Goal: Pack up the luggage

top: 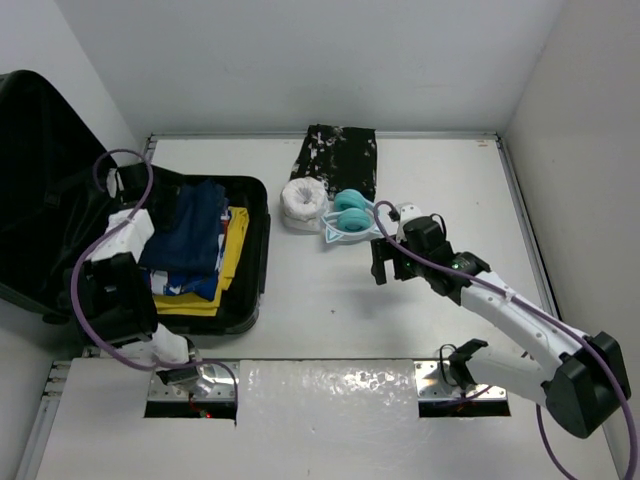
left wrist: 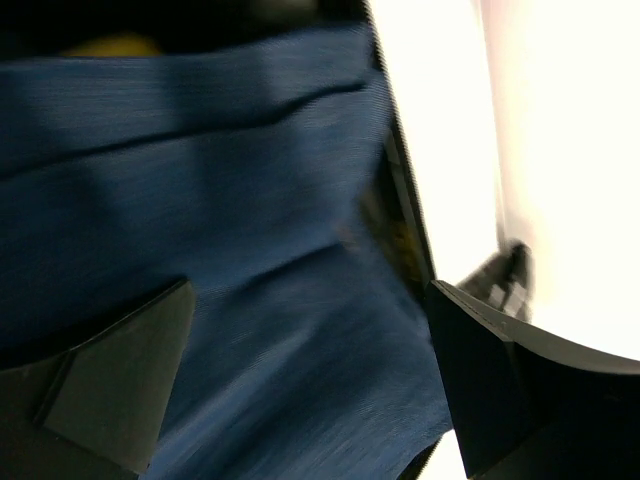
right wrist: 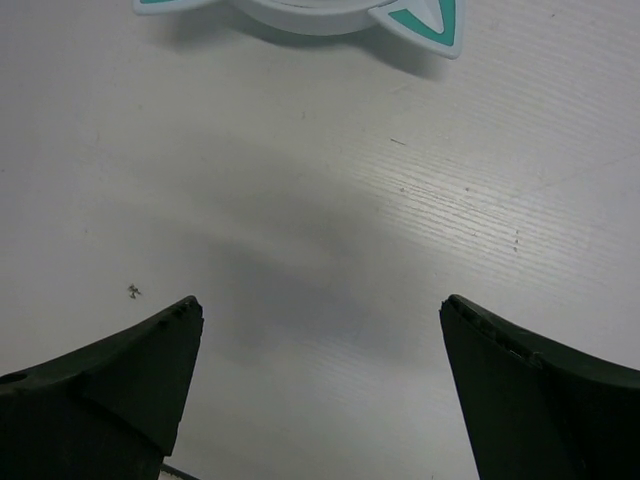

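The black luggage [top: 255, 262] lies open at the left, its lid raised against the left wall. It holds a folded navy blue garment [top: 192, 232] on top of a yellow garment [top: 233, 252]. My left gripper [top: 140, 190] is open, low over the case. In the left wrist view its jaws [left wrist: 310, 300] stand wide apart just above the blue garment [left wrist: 250, 200], holding nothing. My right gripper [top: 388, 268] is open and empty above bare table [right wrist: 320, 250], just in front of a white and teal headset [top: 350, 217], whose edge shows in the right wrist view [right wrist: 420, 18].
A white rolled item [top: 302, 204] lies left of the headset. A folded black garment with white speckles [top: 338, 160] lies behind them near the back wall. White walls close in the table at the back and right. Metal mounting plates [top: 440, 385] sit at the near edge.
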Controlling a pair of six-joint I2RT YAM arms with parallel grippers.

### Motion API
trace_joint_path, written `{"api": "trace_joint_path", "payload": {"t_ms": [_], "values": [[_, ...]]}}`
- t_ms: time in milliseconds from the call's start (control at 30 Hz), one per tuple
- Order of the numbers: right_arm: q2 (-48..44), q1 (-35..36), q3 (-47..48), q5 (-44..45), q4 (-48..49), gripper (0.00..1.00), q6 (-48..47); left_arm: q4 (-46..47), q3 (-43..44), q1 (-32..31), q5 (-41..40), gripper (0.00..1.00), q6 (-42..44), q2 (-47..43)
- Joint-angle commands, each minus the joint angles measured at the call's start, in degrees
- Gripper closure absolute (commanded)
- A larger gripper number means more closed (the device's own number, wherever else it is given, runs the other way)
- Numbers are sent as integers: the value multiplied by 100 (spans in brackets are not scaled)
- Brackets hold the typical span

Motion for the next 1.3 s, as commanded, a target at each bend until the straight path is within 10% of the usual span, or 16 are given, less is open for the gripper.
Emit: {"api": "trace_joint_path", "payload": {"t_ms": [0,633,867,1267], "values": [[184,-37,54,-290,374,1,-67,-1840,520,247,-1220,0,442,-560],[299,-46,-113,-519,612,1,-67,-1100,38,194,-1262,3,-155,739],[255,-55,-113,-519,612,1,-49,-1927,-568,212,-2599,3,-683,170],[141,-55,-183,-519,603,1,30,-1561,-1027,265,-2339,3,17,-852]]}}
